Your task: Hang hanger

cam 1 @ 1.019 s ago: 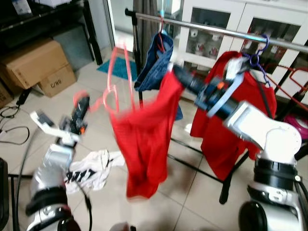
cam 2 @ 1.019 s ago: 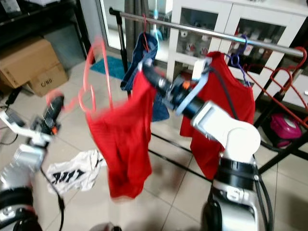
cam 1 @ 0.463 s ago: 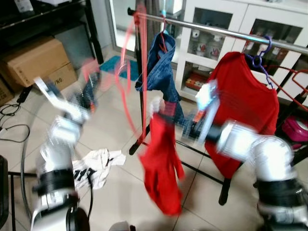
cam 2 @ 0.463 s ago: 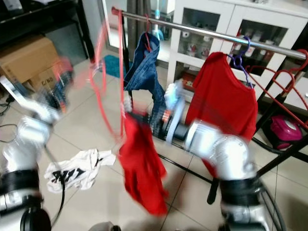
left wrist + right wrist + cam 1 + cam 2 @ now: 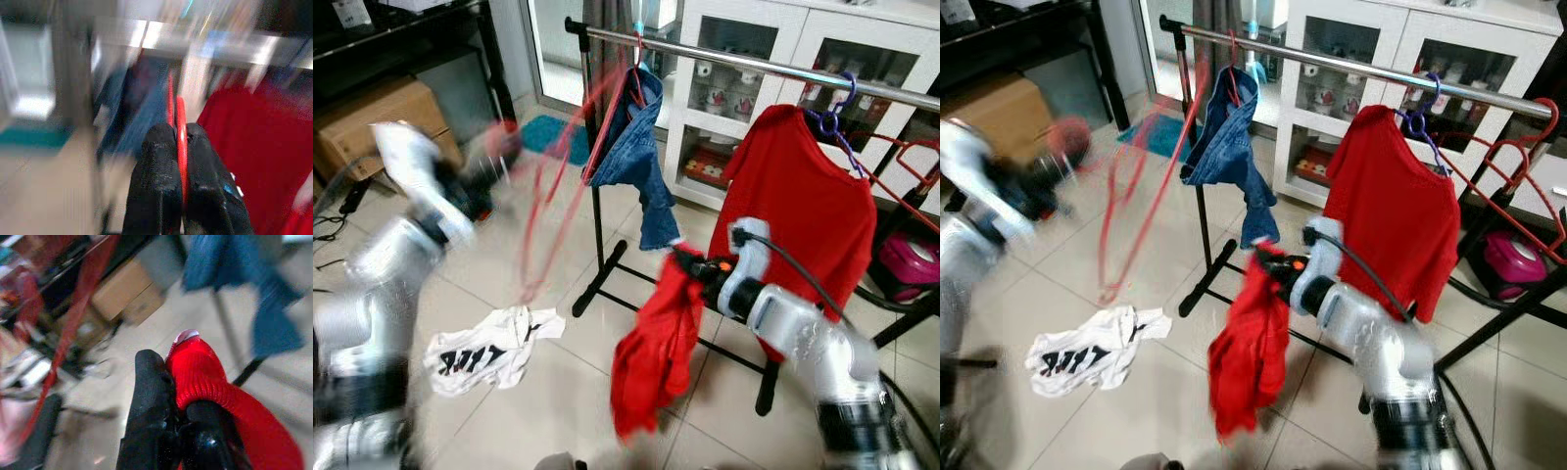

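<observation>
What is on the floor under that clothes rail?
A crumpled white shirt with black print lies on the tiles to the left of the rail's black base. A pink thing sits at the far right. The hanging red shirt hides the floor behind it.

The left arm, blurred, is raised out to the left, its left gripper pinched closed with the two black fingers pressed together. The right arm reaches forward at mid height in the centre, elbow bent, its right gripper clamped closed.
</observation>
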Controlling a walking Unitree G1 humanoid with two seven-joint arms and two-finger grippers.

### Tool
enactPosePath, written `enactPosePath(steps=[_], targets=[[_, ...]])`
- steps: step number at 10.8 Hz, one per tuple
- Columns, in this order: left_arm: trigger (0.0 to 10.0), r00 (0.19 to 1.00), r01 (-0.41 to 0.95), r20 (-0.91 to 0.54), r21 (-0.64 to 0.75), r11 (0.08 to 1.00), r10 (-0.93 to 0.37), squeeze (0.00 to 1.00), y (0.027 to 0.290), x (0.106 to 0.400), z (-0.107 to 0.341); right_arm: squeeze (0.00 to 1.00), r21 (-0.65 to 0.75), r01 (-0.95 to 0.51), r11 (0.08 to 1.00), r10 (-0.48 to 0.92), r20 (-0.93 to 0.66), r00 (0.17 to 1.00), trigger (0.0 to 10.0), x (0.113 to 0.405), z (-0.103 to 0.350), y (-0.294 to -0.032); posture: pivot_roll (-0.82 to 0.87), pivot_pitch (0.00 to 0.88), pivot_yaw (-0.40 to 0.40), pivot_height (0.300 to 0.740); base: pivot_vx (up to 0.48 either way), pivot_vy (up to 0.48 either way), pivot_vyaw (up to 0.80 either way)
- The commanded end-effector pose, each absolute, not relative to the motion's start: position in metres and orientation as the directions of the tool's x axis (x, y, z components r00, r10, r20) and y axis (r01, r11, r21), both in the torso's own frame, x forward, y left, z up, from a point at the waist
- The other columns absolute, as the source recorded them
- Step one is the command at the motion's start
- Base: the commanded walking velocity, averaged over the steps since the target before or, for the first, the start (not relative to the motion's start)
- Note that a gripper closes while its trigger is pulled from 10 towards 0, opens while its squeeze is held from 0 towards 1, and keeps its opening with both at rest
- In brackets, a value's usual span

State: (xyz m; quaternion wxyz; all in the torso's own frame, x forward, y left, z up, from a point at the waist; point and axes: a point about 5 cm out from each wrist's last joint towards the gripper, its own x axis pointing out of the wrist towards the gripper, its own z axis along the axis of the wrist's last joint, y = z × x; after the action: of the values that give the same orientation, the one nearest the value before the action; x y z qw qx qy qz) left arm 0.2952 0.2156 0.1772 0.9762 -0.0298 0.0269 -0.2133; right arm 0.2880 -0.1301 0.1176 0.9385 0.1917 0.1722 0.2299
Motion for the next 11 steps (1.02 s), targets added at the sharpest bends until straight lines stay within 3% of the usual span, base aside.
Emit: enactPosePath(steps=[1,4,6,7,8,9,11], targets=[[10.0,0.917,0.372,-0.12,-0.077,0.925,-0.379,0.0,0.207,0.29,0.161,0.0,0.36,-0.375,0.854,0.451,-0.156,0.879,10.0,0.288,0.135,-0.13,-0.04,0.0,0.024,0.74,0.0,0.0,0.0],[10.0,0.929,0.223,-0.305,0.012,0.975,-0.209,0.0,0.188,0.266,0.129,0.0,0.172,-0.279,0.945,0.291,-0.046,0.956,10.0,0.281,0.144,-0.132,-0.03,0.0,0.023,0.74,0.0,0.0,-0.8],[10.0,0.954,0.196,-0.221,-0.051,0.979,-0.203,0.0,0.183,0.262,0.129,0.0,0.199,-0.343,0.918,0.361,-0.06,0.931,10.0,0.274,0.143,-0.127,-0.04,0.0,0.035,0.74,0.0,0.0,0.0],[10.0,0.973,0.151,-0.162,-0.087,0.985,-0.164,0.0,0.183,0.265,0.136,0.0,0.185,-0.282,0.941,0.297,-0.054,0.953,10.0,0.273,0.141,-0.133,-0.03,0.0,0.031,0.74,0.0,0.0,0.0],[10.0,0.974,0.16,-0.143,-0.1,0.982,-0.173,0.0,0.182,0.266,0.14,0.0,0.213,-0.237,0.948,0.252,-0.046,0.967,10.0,0.274,0.141,-0.136,-0.03,0.0,0.031,0.74,0.0,0.0,-0.8],[10.0,0.953,0.267,-0.126,-0.077,0.961,-0.275,0.0,0.177,0.264,0.143,0.0,0.211,-0.248,0.946,0.263,-0.046,0.964,10.0,0.275,0.141,-0.135,-0.03,0.0,0.031,0.74,0.0,0.0,-0.8],[10.0,0.933,0.302,-0.194,-0.043,0.952,-0.304,0.0,0.175,0.26,0.131,0.0,0.211,-0.289,0.934,0.305,-0.045,0.951,10.0,0.275,0.143,-0.131,-0.04,0.0,0.037,0.74,0.0,0.0,-0.8]])
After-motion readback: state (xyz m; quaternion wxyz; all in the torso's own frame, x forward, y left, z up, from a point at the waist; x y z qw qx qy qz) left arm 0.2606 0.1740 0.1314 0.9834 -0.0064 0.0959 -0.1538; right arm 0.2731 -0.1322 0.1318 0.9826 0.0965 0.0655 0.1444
